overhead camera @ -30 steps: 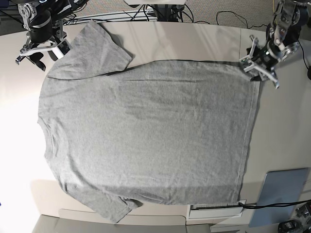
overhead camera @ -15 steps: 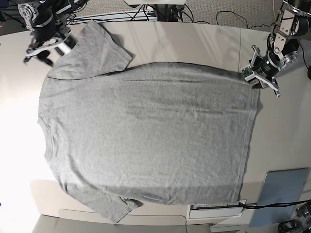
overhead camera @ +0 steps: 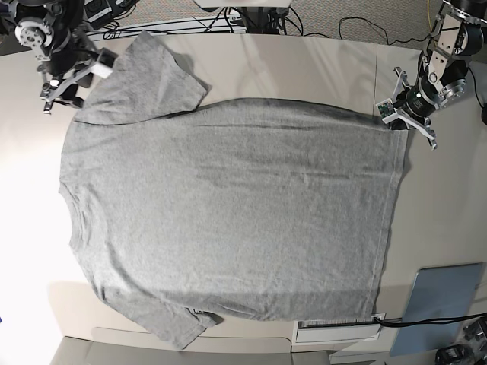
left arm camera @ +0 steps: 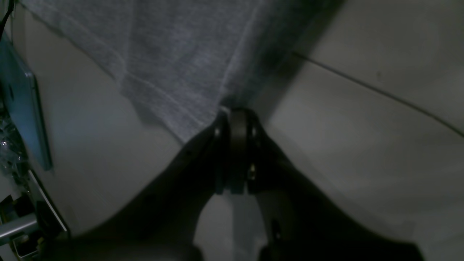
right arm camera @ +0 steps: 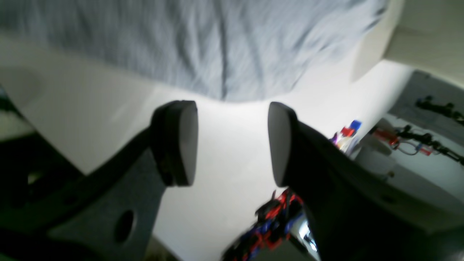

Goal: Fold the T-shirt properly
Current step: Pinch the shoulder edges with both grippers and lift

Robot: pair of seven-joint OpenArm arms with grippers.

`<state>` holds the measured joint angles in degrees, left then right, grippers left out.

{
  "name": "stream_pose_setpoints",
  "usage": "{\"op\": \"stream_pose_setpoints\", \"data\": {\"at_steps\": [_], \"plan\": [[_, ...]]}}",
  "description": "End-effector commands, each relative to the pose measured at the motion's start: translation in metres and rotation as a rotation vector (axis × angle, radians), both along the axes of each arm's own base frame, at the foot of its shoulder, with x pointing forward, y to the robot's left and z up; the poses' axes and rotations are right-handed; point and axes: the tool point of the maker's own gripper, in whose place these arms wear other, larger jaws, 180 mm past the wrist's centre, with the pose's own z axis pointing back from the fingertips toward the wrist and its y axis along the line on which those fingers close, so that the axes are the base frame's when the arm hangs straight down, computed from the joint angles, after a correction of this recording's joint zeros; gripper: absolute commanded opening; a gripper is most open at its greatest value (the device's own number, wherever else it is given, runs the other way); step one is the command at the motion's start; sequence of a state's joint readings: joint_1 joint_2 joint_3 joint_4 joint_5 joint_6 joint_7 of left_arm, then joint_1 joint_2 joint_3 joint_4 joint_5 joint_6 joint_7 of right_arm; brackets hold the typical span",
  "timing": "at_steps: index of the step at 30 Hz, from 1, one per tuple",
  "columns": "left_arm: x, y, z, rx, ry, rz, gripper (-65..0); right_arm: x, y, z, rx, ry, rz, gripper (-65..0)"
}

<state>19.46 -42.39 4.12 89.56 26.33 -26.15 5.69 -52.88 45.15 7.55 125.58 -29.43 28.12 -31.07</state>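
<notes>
Since a second ago my right gripper (overhead camera: pixel 72 76) has swung slightly down toward the sleeve at 10 o'clock, while my left gripper (left arm camera: pixel 233 112) has closed onto the hem corner at 2 o'clock. Its jaws are pinched together on the T-shirt (overhead camera: pixel 228 213), which lies flat across the table (overhead camera: pixel 441 198). My right jaws stand wide apart, holding nothing (cloth just ahead). I should grip the shoulder edge cleanly, then lift both corners together. Left wrist view is dark; how much fabric I hold is unclear.
</notes>
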Motion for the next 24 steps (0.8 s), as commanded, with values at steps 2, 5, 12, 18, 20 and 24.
{"op": "stream_pose_setpoints", "data": {"at_steps": [2,5,12,18,20,24], "plan": [[-0.016,0.014,-0.011,0.072,0.080,-0.002,-65.0,0.001,-0.013,-0.003,-0.044,0.023,0.014,-34.3],[-0.014,0.007,-0.009,0.058,0.062,-0.002,-65.0,-0.003,-0.017,-0.012,-0.027,0.065,0.013,-34.3],[-0.013,-0.007,-0.011,0.021,0.057,0.006,-65.0,0.003,-0.005,-0.028,0.052,0.099,0.036,-34.3],[-0.013,-0.008,-0.012,0.021,0.058,0.008,-65.0,0.009,0.008,-0.063,0.037,0.147,0.084,-34.3],[-0.014,-0.007,-0.012,0.022,0.059,0.009,-65.0,0.011,0.015,-0.071,0.035,0.157,0.102,-34.4],[-0.014,-0.007,-0.012,0.025,0.059,0.010,-65.0,0.019,0.024,-0.082,0.034,0.164,0.129,-34.4]]}}
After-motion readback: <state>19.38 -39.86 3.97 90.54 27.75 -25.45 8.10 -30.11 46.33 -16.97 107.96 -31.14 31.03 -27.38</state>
